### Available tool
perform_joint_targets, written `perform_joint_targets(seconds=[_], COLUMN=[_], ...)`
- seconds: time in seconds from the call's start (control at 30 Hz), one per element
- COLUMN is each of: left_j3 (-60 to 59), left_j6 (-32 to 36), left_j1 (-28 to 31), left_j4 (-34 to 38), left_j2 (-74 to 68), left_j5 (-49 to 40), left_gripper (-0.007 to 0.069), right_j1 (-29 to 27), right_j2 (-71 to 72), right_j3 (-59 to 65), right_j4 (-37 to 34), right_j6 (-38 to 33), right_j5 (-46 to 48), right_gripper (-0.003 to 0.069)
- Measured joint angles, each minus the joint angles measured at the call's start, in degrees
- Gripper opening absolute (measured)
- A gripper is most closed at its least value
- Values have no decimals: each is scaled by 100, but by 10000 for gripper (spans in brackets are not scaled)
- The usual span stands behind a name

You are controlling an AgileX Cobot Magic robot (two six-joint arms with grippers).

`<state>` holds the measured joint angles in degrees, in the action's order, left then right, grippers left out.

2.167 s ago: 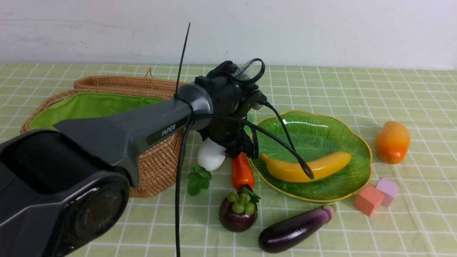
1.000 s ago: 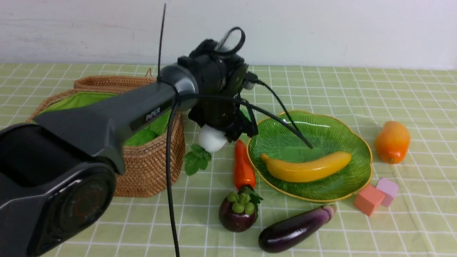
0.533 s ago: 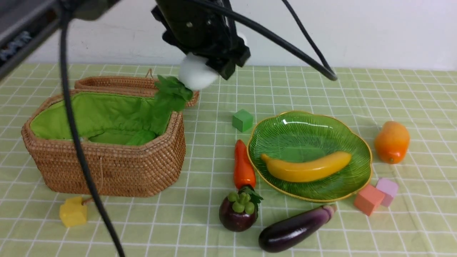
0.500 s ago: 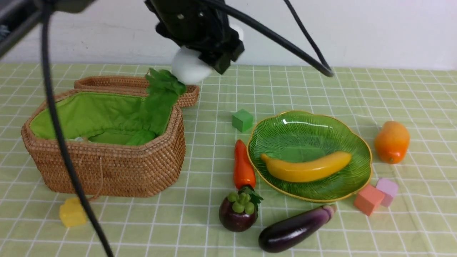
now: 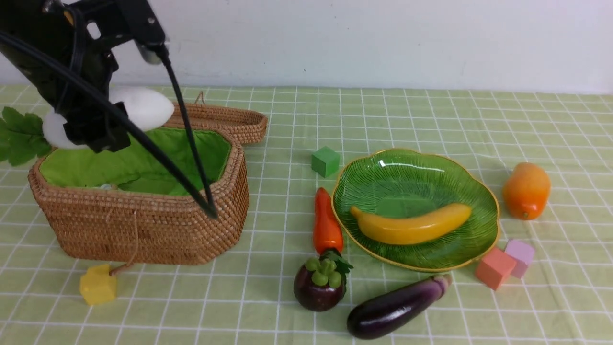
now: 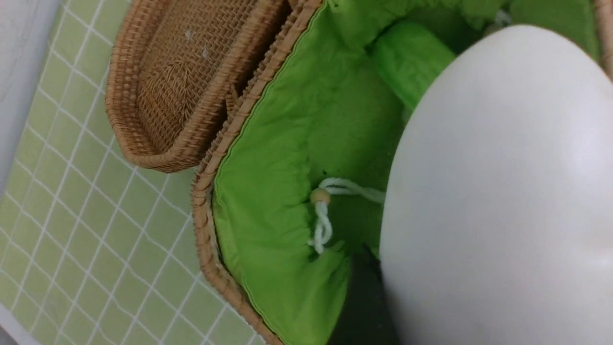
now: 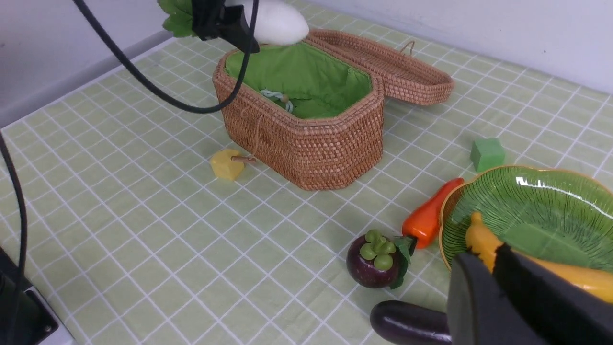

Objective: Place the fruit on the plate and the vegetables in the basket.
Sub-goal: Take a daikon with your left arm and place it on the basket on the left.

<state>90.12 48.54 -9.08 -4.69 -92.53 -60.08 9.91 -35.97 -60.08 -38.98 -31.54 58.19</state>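
Looking into the basket (image 5: 143, 225) first, we find it open, its lid (image 5: 225, 120) folded back on the tablecloth (image 5: 431, 115) behind it. Inside we make out bunched green lining (image 5: 143, 158) and a white drawstring (image 6: 325, 211) with a bead; whether anything lies under the folds we cannot tell. Above the basket's left end hangs the left gripper (image 5: 93, 127), clamped across the radish (image 5: 143, 108), which lies level in the air over the opening with its leaves (image 5: 19, 136) reaching out past the rim. The plate (image 5: 416, 177) holds the banana (image 5: 412, 225) across its middle. On the cloth, the carrot (image 5: 325, 223) lies just beside the plate's left edge, the mangosteen (image 5: 318, 287) at its leafy end, the eggplant (image 5: 392, 309) near the plate's front edge, and the mango (image 5: 526, 190) apart on the right. The right gripper (image 7: 493, 268) shows its fingers pressed together, empty.
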Motion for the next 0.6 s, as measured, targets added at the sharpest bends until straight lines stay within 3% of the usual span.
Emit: perform_joint_targets(seconds=[0.37, 0.6], left_j3=[-51, -51], left_j6=[-87, -739], left_j1=[75, 75], left_j4=[294, 89], left_j2=[-638, -638], left_j5=[956, 1355], left_gripper=[505, 652], right_j1=[0, 0], right_j2=[0, 0], right_j3=[0, 0], right_j4=[-80, -99], right_j6=[0, 0], right_j5=[118, 146], right_gripper=[73, 76])
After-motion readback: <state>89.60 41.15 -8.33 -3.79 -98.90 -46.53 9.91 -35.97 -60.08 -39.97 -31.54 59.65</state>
